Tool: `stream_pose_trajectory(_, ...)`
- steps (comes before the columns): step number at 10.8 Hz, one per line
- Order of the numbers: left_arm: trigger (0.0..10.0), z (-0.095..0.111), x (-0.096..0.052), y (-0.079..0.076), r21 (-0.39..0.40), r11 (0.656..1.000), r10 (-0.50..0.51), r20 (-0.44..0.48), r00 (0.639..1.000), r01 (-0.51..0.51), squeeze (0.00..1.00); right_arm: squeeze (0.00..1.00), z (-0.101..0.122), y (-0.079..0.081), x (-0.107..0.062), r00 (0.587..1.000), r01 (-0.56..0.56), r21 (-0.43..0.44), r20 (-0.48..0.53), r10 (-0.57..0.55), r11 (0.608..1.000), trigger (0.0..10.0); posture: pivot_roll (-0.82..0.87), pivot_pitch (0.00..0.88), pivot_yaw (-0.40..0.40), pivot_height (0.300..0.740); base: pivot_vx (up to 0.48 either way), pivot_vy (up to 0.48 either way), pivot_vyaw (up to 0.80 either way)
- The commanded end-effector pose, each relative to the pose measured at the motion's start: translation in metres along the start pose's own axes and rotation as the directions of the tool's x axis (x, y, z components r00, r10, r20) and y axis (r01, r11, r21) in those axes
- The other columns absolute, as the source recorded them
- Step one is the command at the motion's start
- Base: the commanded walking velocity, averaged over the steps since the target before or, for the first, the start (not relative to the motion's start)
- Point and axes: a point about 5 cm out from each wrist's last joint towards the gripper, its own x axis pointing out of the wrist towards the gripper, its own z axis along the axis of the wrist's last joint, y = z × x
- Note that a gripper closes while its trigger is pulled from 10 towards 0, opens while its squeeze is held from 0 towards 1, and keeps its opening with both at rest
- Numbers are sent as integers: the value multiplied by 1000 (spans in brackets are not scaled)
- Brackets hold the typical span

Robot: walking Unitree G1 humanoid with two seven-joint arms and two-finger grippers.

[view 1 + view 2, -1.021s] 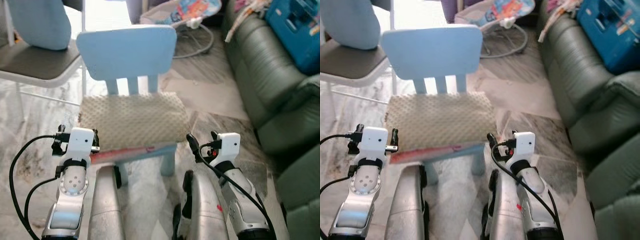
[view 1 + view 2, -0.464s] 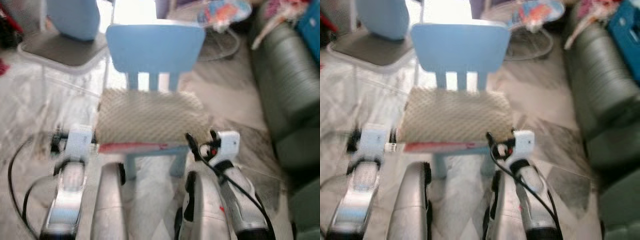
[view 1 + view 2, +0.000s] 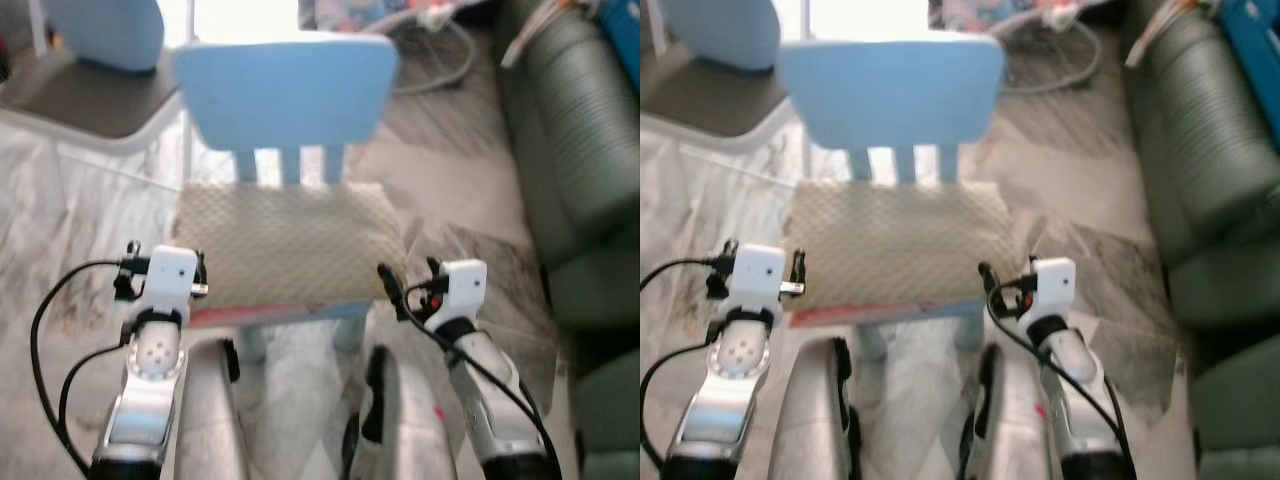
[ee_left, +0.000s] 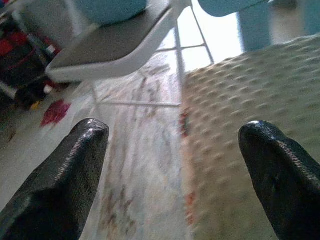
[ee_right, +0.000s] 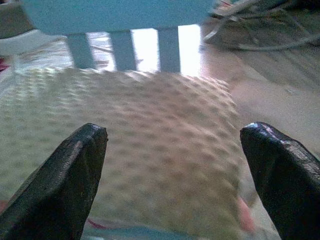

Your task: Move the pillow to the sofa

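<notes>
The beige dimpled pillow (image 3: 288, 243) lies flat on the seat of a small light-blue chair (image 3: 285, 92), covering most of the seat, with a pink-red edge showing under its near side. The left gripper (image 4: 172, 150) has its fingers spread wide near the pillow's left end, and the right gripper (image 5: 172, 150) is likewise wide apart, facing the pillow's near right side; neither touches it. The green sofa (image 3: 580, 150) stands to the right, apart from the chair.
</notes>
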Motion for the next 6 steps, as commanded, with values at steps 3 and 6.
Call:
stream_pose_trajectory(3, 10000, -8, -4, -1, 13, 1000, 1, -33, 999, 0, 0, 0, -2, 2, 0, 1000, -21, 1, -15, 21, 1000, 10000, 30, 145, -64, 561, 0, 0, 0)
stream_pose_trajectory(6, 10000, -8, -4, -2, 9, 1000, -4, -30, 1000, 5, 0, 0, -2, 4, 0, 999, -44, -19, -13, 43, 999, 10000, 28, 145, -64, 561, 0, 0, 504)
